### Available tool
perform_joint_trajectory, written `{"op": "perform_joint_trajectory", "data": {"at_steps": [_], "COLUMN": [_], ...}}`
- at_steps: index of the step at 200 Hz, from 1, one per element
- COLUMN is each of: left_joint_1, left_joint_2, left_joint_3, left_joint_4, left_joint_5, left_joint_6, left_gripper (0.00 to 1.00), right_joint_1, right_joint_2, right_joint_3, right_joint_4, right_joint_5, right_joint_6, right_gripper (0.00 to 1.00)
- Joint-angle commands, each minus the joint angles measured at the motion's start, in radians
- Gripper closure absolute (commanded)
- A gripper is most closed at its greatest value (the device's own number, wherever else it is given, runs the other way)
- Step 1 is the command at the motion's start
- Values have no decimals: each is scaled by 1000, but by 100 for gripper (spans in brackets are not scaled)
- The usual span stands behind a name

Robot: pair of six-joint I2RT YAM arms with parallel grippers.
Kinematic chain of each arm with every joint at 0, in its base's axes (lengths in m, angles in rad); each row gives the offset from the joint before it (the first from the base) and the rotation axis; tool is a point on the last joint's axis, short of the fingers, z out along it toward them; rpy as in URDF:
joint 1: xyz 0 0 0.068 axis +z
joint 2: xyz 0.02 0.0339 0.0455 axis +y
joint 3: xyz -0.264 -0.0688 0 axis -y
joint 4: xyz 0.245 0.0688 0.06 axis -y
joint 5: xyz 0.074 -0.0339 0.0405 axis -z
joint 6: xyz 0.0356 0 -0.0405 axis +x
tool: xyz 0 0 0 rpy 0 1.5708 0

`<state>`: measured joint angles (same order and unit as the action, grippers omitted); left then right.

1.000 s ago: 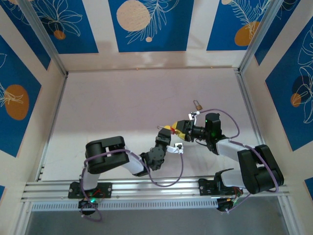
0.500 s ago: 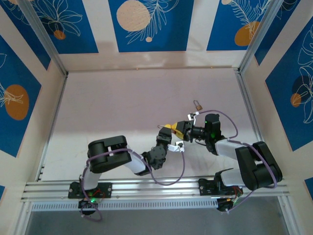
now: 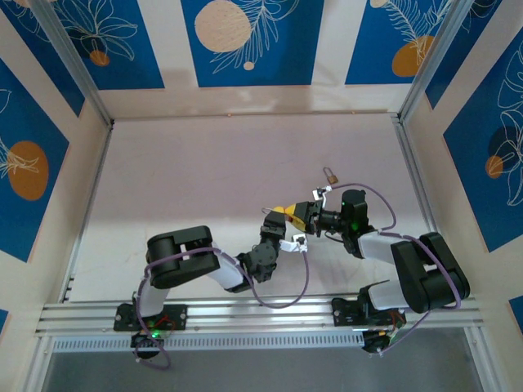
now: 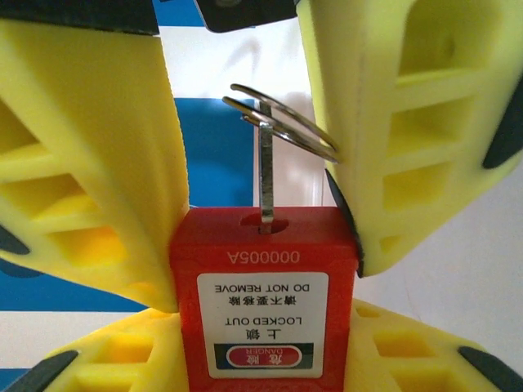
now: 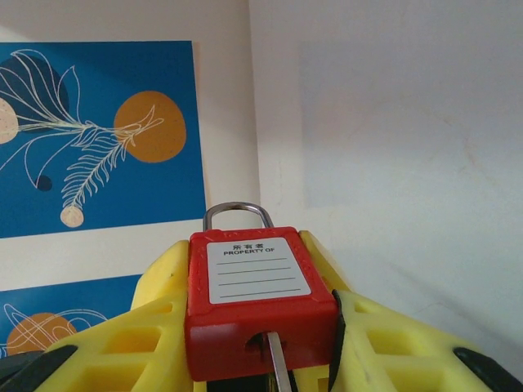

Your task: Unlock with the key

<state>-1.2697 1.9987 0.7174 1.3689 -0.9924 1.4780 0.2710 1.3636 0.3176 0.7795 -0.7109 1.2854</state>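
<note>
- Step in hand — passing the red padlock (image 4: 265, 286) from the left gripper to the right. The blade is already seated in the keyhole, so the next move probably calls for a firm pinch on the key's upper part, then a twist about the blade's own axis.
- Good practice, as a judgement: after the handover, close the left fingers (image 4: 98, 163) squarely on the flat of the key, not on the loose ring (image 4: 286, 122), which would likely slip. Twist without pulling, lest the blade back out of the slot.
- Left fingers: closed on the padlock body from both sides. The ring touches the right gripper's finger on the picture's right, and a gap separates the key from that gripper's other finger.
- Right fingers (image 5: 155, 327): clamped on the padlock body from both sides, with the shackle (image 5: 237, 214) seated and pointing away from the wrist. This hold must resist the twist.
- Position — the key enters the padlock's keyhole face, between the right gripper's fingers, over the counter (image 3: 204, 163).
</note>
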Motion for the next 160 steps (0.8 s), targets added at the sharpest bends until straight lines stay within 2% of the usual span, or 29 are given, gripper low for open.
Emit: {"op": "perform_joint_trajectory", "data": {"at_steps": [1,13,40,74,108,131,160], "left_joint_1": [2,2,1,-1,-4,1,30], "left_joint_2": [-11,-26,-56,-79,-134,-234,-420], "left_joint_3": [-3,-14,-39,-60,-88,-106,-88], "left_joint_4": [39,39,37,38,12,-129,-519], "left_joint_5": [10,14,21,24,32,51,112], "left_joint_6": [-44,-55,-68,-71,-95,-187,-420], "left_gripper": [48,38,26,19,17,17,20], "right_joint_1": [-7,-16,-28,-37,-69,-97,-129], "right_joint_2": [-6,-9,-15,-35,-64,-89,-121], "right_joint_3": [9,13,27,36,43,47,47], "right_joint_4": [7,-6,-50,-89,-132,-175,-221], "right_joint_5": [-12,-9,-3,14,11,2,-11], "right_joint_6": [-4,-13,-44,-70,-95,-121,-148], "right_gripper": [68,68,68,68,68,68,68]}}
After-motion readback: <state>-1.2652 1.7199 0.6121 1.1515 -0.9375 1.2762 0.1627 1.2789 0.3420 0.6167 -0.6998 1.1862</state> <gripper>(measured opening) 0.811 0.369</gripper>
